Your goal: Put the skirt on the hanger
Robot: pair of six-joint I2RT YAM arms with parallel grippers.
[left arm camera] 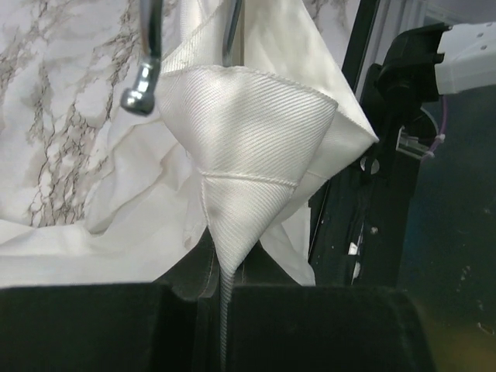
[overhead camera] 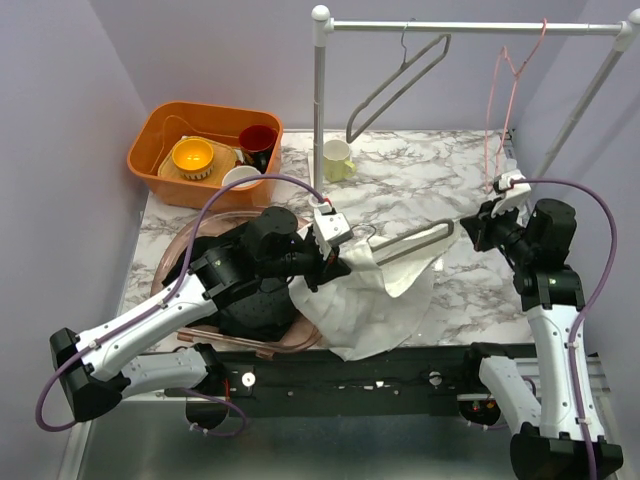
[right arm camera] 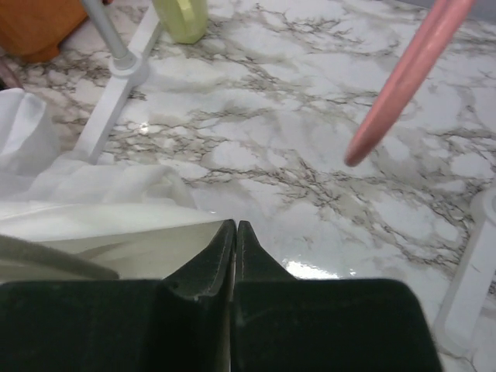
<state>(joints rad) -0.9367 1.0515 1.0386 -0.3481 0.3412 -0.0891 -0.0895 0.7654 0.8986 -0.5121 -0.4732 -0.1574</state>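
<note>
**Left hand pinches the skirt; hanger lies between the two hands**

The left hand [overhead camera: 338,265] is pressed together on a fold of the white skirt [overhead camera: 375,310]. In its wrist view the twill cloth [left arm camera: 256,132] narrows to a point and runs down into the slit between the fingers [left arm camera: 116,325]. Just past those fingertips and a little to one side, the hanger's metal hook [left arm camera: 143,85] curls over the cloth. The rest of the skirt spills from this hand onto the table [overhead camera: 420,180], toward the near edge.

The grey hanger [overhead camera: 410,240] lies across the skirt, reaching from the left hand to the right hand [overhead camera: 472,228]. The right hand sits at the hanger's far end. Its fingers [right arm camera: 209,263] are pressed together, tip against tip. The skirt's edge [right arm camera: 116,232] and a grey bar of the hanger [right arm camera: 46,260] lie right beside them. I cannot tell whether anything is nipped between those tips.

Ahead of the right hand stands the foot of the clothes rail [right arm camera: 116,85], with a pale yellow mug [right arm camera: 182,15] beyond it. A pink hanger [right arm camera: 411,70] hangs from the rail above this hand. Behind the left hand's wrist a black garment [overhead camera: 250,310] lies heaped. An orange tub [overhead camera: 150,150] stands well beyond that.
</note>
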